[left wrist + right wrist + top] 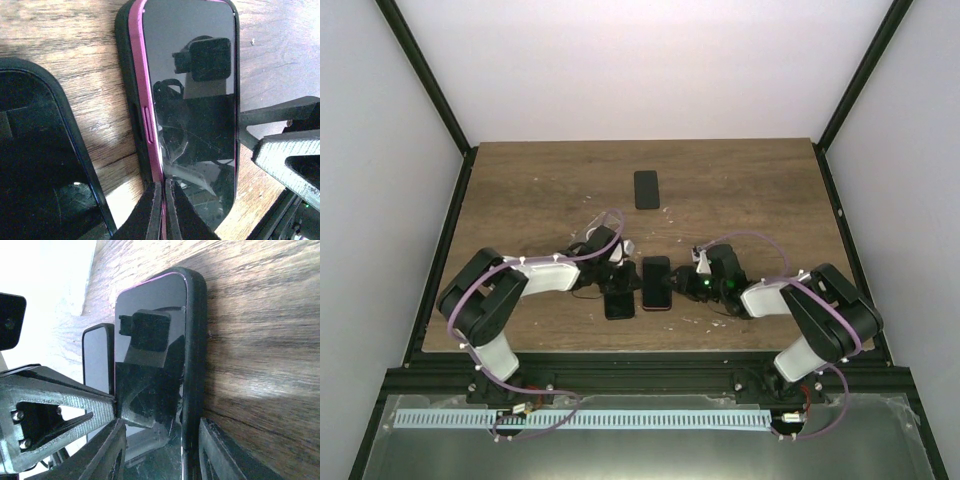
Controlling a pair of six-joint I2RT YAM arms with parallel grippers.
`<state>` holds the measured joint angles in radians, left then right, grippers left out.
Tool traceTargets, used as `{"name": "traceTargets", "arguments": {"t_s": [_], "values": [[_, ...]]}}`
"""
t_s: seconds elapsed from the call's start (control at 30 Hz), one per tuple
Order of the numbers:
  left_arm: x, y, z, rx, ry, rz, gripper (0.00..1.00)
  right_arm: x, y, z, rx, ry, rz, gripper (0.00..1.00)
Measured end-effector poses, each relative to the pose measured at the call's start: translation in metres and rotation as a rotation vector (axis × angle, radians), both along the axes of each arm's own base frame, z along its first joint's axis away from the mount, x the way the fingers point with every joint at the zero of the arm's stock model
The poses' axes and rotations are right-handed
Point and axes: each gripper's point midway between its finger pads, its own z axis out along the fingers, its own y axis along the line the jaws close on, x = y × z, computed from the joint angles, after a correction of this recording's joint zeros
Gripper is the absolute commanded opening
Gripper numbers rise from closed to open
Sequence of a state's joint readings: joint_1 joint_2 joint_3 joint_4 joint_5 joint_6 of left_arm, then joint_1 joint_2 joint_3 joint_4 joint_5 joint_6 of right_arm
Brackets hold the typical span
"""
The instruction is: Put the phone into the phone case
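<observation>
The phone (656,283), with a dark screen and a magenta frame, lies in the black phone case (125,75) near the table's front middle. In the left wrist view the phone (195,100) has its left magenta edge standing above the case rim, while its right edge sits inside. My left gripper (163,210) is shut on that magenta edge at the near end; it also shows in the top view (636,278). My right gripper (162,455) is open, with one finger over the phone's (150,370) left side and one beside the case's (196,340) right edge. I cannot tell if they touch.
A second black slab (619,303), a phone or a case, lies just left of the cased phone and fills the left of the left wrist view (35,165). A third black phone (646,189) lies further back at the middle. The right gripper's fingers (290,155) crowd the case's right side.
</observation>
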<state>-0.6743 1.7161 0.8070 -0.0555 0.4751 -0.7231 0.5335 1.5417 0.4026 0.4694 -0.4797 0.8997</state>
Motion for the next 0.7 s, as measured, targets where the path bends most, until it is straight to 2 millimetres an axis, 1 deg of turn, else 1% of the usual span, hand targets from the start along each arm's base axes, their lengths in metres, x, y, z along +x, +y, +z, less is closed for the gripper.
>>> {"name": "traceTargets", "arguments": {"t_s": [0.07,0.13,0.3,0.37,0.43,0.5,0.7], "values": [[0.000,0.001,-0.001,0.001,-0.003,0.000,0.07,-0.002,0.001,0.002,0.018,0.002,0.002,0.41],[0.000,0.003,-0.001,0.003,-0.008,-0.001,0.12,-0.002,0.003,0.006,0.035,-0.002,0.005,0.41],[0.000,0.009,-0.003,0.018,-0.014,0.000,0.18,-0.003,0.006,0.012,0.065,-0.004,0.012,0.41],[0.000,0.011,-0.003,0.027,-0.016,0.003,0.17,-0.002,0.008,0.015,0.080,-0.010,0.020,0.41],[0.000,0.012,-0.003,0.030,-0.021,0.002,0.12,-0.002,0.011,0.018,0.101,-0.011,0.028,0.41],[0.001,0.015,-0.002,0.032,-0.022,0.002,0.10,-0.002,0.014,0.020,0.123,-0.010,0.036,0.41],[0.005,0.024,-0.003,0.008,-0.018,0.023,0.10,0.000,0.020,0.028,0.179,-0.011,0.048,0.42]]}}
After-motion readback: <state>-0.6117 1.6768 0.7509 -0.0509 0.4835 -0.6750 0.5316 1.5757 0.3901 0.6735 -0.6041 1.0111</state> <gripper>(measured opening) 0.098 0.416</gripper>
